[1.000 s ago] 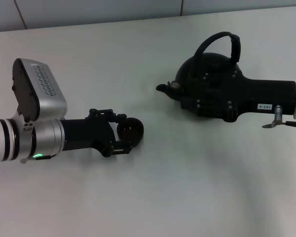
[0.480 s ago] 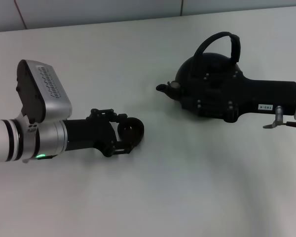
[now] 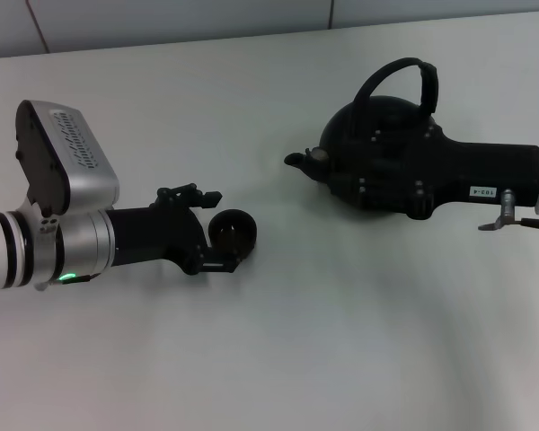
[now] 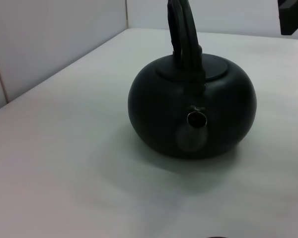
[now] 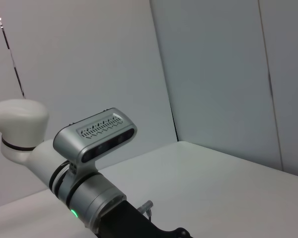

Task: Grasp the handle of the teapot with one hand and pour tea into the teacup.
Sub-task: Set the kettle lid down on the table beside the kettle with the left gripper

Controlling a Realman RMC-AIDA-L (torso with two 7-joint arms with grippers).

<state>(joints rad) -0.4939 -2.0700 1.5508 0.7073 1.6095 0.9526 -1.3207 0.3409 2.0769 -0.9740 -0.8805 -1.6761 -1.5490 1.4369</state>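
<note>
The black teapot (image 3: 346, 135) stands at the back right, its spout (image 3: 295, 160) pointing left. Its arched handle (image 3: 397, 74) rises free on the far side. My right gripper (image 3: 377, 166) lies low over the teapot's near side and covers much of it; its fingers are hidden. In the left wrist view the teapot (image 4: 191, 116) faces the camera, the handle (image 4: 184, 29) runs up out of view, and a part of the right gripper (image 4: 290, 15) shows beside it. The small black teacup (image 3: 235, 233) stands on the table between the spread fingers of my open left gripper (image 3: 217, 230).
The white table (image 3: 341, 341) stretches wide in front of both arms. A grey wall (image 3: 162, 18) runs along the table's far edge. The right wrist view shows part of my left arm with its wrist camera housing (image 5: 97, 131), the table and the wall.
My left gripper's fingers have spread away from the teacup, and the arm has drawn back a little to the left. The right arm and the teapot have not moved.
</note>
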